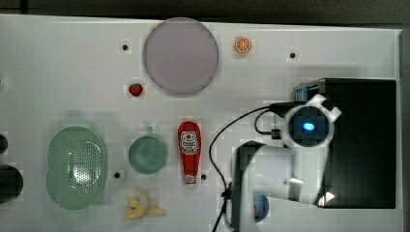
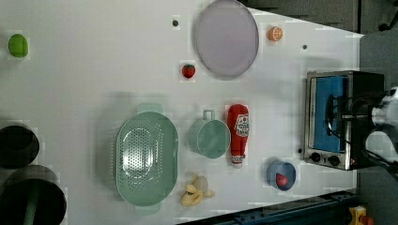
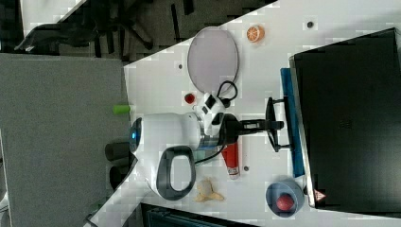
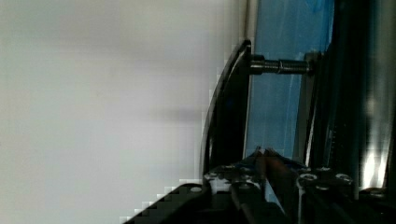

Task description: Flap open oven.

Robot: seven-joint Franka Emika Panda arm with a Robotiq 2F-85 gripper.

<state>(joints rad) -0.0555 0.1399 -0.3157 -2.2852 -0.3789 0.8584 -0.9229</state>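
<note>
oven [image 2: 347,119]: glossy blue glass, silver metal trim | table [image 2: 94,70]: matt white

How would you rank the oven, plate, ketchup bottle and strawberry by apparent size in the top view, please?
1. oven
2. plate
3. ketchup bottle
4. strawberry

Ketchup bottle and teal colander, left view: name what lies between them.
In the left view, a teal cup stands between the ketchup bottle and the teal colander.
</note>
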